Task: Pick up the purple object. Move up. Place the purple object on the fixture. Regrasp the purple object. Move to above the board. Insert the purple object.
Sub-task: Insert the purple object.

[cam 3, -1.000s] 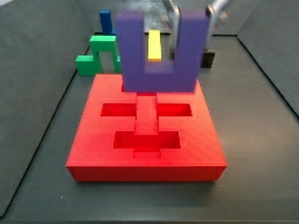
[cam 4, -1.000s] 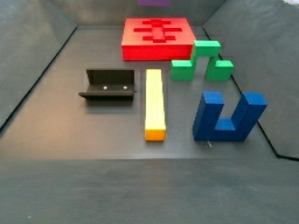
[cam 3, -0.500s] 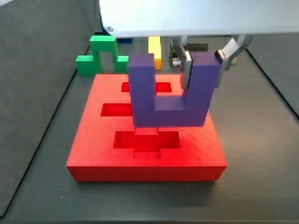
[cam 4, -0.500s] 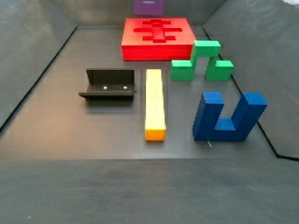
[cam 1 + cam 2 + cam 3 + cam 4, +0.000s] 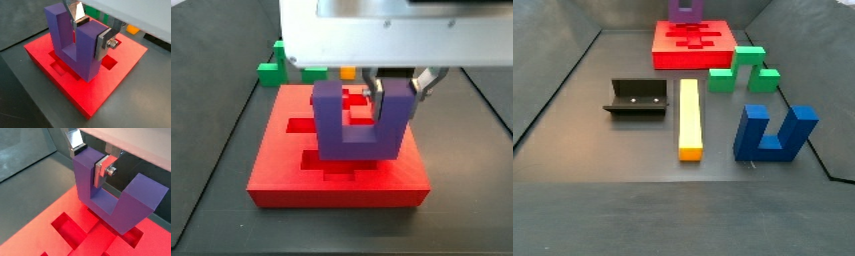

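Purple block lowered to the board

We see the hand clenched on one prong of the purple block, now lower than a moment ago (base just over the board, contact unclear), so we judge insertion into the recess is under way.

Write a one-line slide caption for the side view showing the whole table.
Purple object held over the red board; fixture stands empty.
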### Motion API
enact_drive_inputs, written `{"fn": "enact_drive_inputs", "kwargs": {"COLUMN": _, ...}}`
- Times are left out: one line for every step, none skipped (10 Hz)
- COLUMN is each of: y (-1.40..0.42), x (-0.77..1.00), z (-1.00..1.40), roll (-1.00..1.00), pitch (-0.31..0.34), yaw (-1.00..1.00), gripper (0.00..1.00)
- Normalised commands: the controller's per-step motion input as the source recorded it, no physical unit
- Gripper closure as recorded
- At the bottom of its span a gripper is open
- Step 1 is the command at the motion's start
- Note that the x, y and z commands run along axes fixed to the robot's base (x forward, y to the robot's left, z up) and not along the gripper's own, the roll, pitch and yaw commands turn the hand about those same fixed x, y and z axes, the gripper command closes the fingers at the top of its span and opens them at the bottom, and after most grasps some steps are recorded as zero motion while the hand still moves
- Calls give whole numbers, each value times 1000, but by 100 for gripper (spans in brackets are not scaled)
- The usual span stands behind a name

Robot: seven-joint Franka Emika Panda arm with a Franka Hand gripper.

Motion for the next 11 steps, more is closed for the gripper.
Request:
{"fn": "enact_drive_inputs", "kwargs": {"y": -49, "x": -31, "z": -194, "roll": 137, "pitch": 0, "yaw": 0, "gripper": 100}}
{"fn": "enact_drive_inputs", "kwargs": {"y": -3, "x": -103, "z": -109, "roll": 80, "pitch": 0, "yaw": 0, "gripper": 100}}
{"fn": "enact_drive_inputs", "kwargs": {"y": 0, "x": -106, "z": -60, "roll": 0, "pitch": -46, "yaw": 0, "gripper": 100}}
{"fn": "enact_drive_inputs", "kwargs": {"y": 0, "x": -129, "z": -46, "roll": 0, "pitch": -66, "yaw": 0, "gripper": 100}}
{"fn": "enact_drive_inputs", "kwargs": {"y": 0, "x": -180, "z": 0, "roll": -29, "pitch": -100, "yaw": 0, "gripper": 100}}
{"fn": "enact_drive_inputs", "kwargs": {"y": 0, "x": -226, "z": 0, "roll": -76, "pitch": -147, "yaw": 0, "gripper": 100}}
{"fn": "enact_drive_inputs", "kwargs": {"y": 0, "x": -237, "z": 0, "roll": -87, "pitch": -163, "yaw": 0, "gripper": 100}}
{"fn": "enact_drive_inputs", "kwargs": {"y": -6, "x": -203, "z": 0, "roll": -86, "pitch": -171, "yaw": 9, "gripper": 100}}
{"fn": "enact_drive_inputs", "kwargs": {"y": -3, "x": -149, "z": -11, "roll": -74, "pitch": -183, "yaw": 43, "gripper": 100}}
{"fn": "enact_drive_inputs", "kwargs": {"y": -6, "x": -9, "z": -51, "roll": -36, "pitch": -171, "yaw": 86, "gripper": 100}}
{"fn": "enact_drive_inputs", "kwargs": {"y": -14, "x": 0, "z": -49, "roll": 0, "pitch": -141, "yaw": 91, "gripper": 100}}
